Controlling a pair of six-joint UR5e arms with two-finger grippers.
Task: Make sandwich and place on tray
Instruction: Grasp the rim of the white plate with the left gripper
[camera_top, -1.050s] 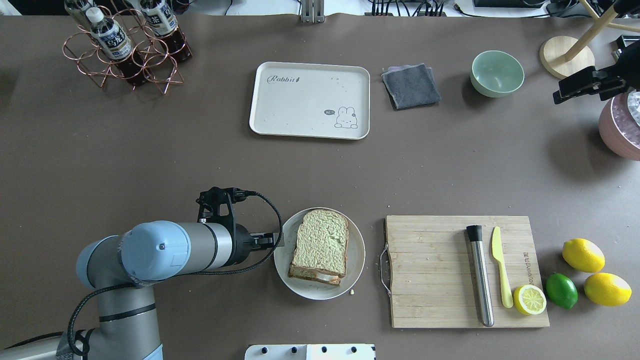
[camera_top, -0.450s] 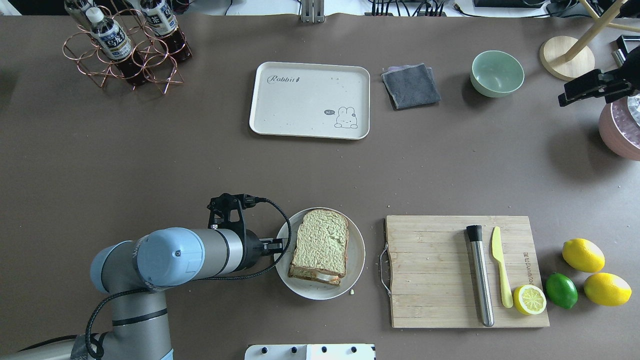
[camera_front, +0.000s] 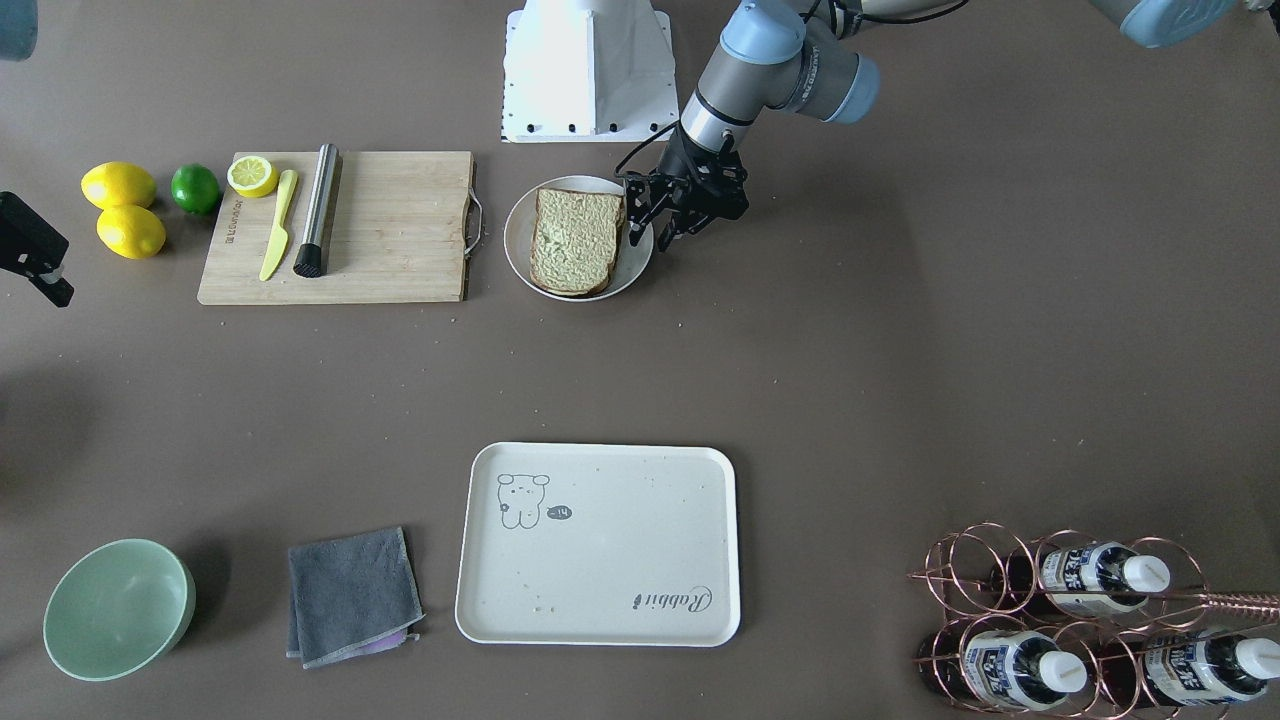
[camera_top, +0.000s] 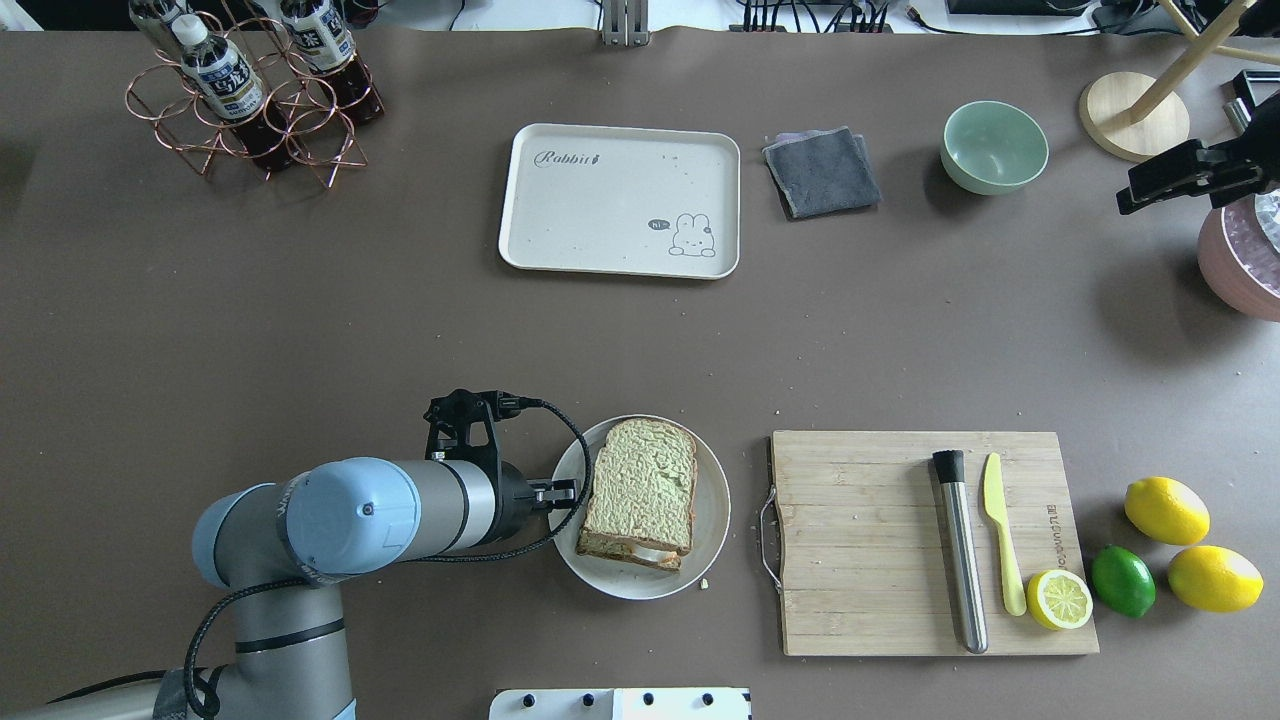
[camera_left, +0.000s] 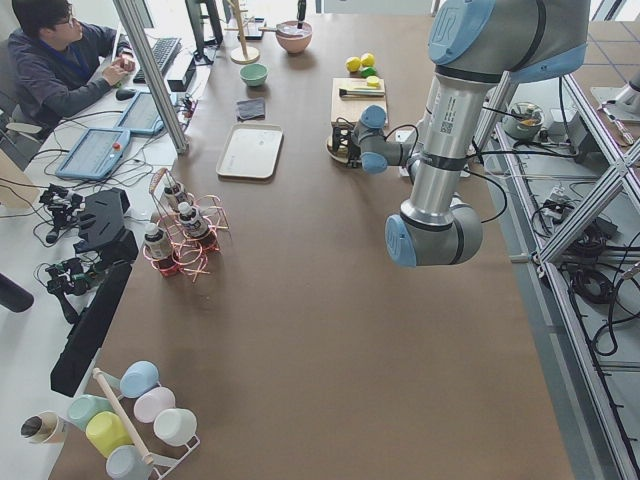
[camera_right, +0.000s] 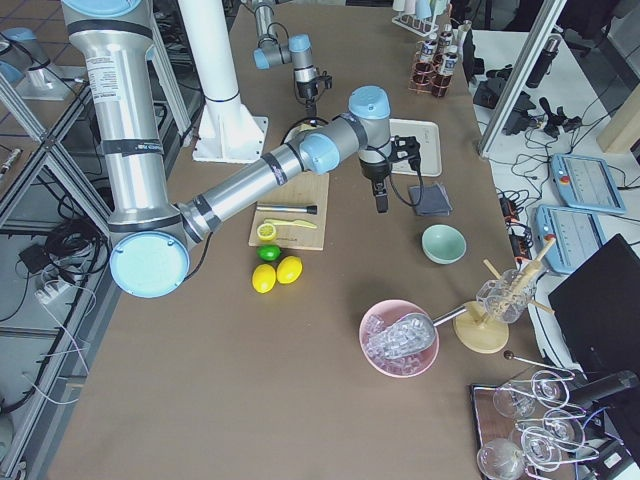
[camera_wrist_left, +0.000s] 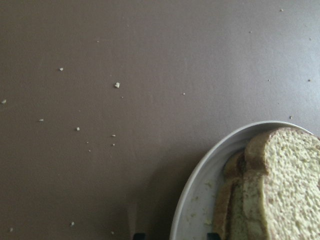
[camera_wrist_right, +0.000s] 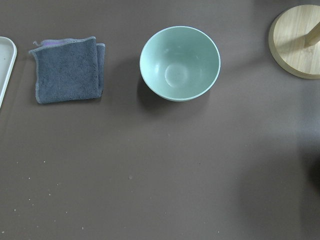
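A plain brown table (camera_top: 300, 330) fills the scene, dotted with crumbs.

At the edge nearest the robot, a little to its left of the middle, the sandwich (camera_top: 640, 495) lies flat on a round white plate (camera_top: 712, 520). It is already assembled, with a sliver of white egg showing between the slices at its near side. The left gripper (camera_top: 566, 492) sits low at the plate's left rim. In the wrist view its jaws stand apart, one fingertip (camera_wrist_left: 212, 235) inside the plate just beside the bread and the other outside over the table. That straddle suggests it is lining up a pinch, though whether on the rim or on the sandwich I cannot tell.

Further along the same edge, toward the robot's right, a wooden cutting board (camera_top: 860, 540) carries a steel rod (camera_top: 960, 550), a yellow knife (camera_top: 1003, 540) and a lemon half (camera_top: 1060, 598). They are out of the way and play no part now.

Across the table, near the middle of the far edge, the tray (camera_top: 620, 215) lies bare, well apart from the sandwich, so the carry is not yet done. A grey cloth (camera_top: 822, 172) and a green bowl (camera_top: 994, 146) sit beside it. The right gripper (camera_top: 1185, 178) hangs parked toward the far right corner, and I cannot tell how its jaws stand.
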